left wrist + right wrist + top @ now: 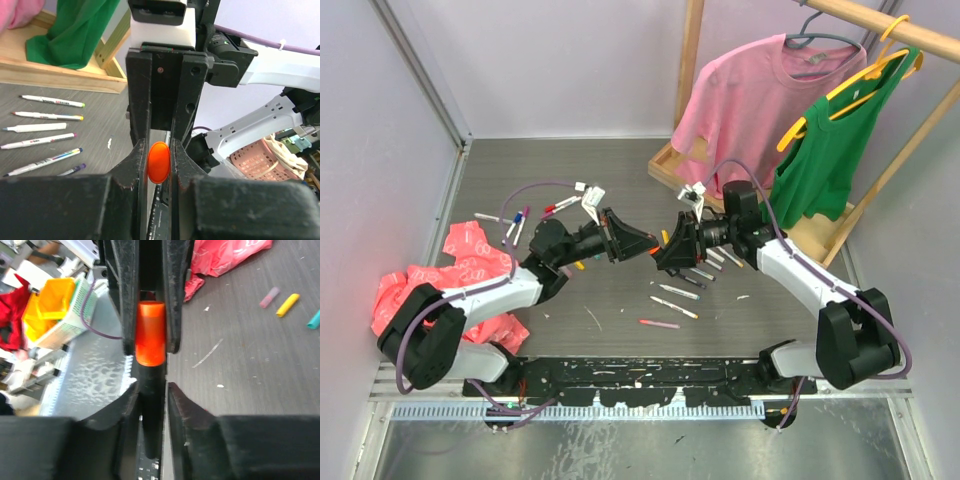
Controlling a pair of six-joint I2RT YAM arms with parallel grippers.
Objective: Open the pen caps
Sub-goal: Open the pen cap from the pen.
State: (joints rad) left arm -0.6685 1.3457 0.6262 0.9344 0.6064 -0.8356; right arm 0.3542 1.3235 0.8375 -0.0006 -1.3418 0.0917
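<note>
Grey tabletop (590, 170) fills the overhead view. The left gripper (647, 246) and right gripper (667, 252) meet tip to tip at centre frame. Slim pens (675, 292) lie scattered below and to the right of them, with more at upper left.

From the left wrist, the left jaws sit nearly closed on an orange cap (159, 162), seen end-on at lower centre. The right gripper faces it head-on.

From the right wrist, that cap sits at upper centre, pinched between the left jaws. Its black barrel (151, 410) runs down between the right jaws, which flank it closely; whether they press it I cannot tell. Loose pen caps (288, 304) lie at upper right.
</note>
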